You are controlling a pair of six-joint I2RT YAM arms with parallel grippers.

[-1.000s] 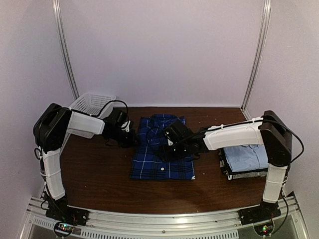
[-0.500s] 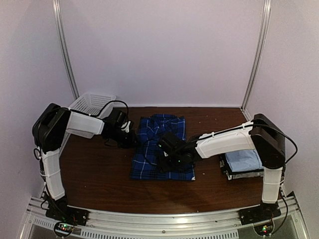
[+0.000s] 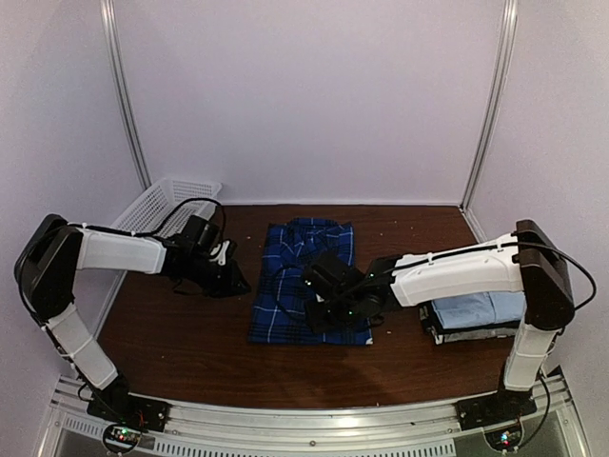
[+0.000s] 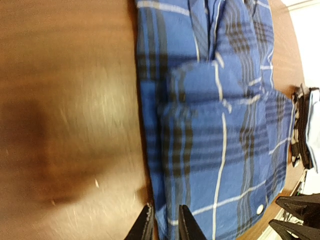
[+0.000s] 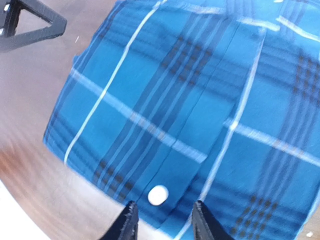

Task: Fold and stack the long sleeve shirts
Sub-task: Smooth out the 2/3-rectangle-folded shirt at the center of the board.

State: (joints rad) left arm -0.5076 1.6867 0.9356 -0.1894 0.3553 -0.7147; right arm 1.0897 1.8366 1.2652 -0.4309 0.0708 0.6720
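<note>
plaid shirt (image 3: 309,286): flat in the middle of the table (image 3: 190,333), part-folded, hem toward the near edge | right gripper (image 5: 164,207): jaws half apart astride the hem by a white button (image 5: 158,195), probably to pinch it for the next fold; grips nothing yet | left gripper (image 4: 166,207): fingers narrowly parted, empty, beside the shirt's left edge | folded shirts (image 3: 476,309): stacked at the right edge, light blue on top

A robotics lab booth: bare white walls (image 3: 314,105), aluminium base rail (image 3: 314,420), wooden table (image 3: 190,347).

Left arm (image 3: 114,252) extended inward, left gripper (image 3: 234,280) jaws narrowly parted, right arm (image 3: 457,271) reaching inward, right gripper (image 3: 322,307) jaws apart.
</note>
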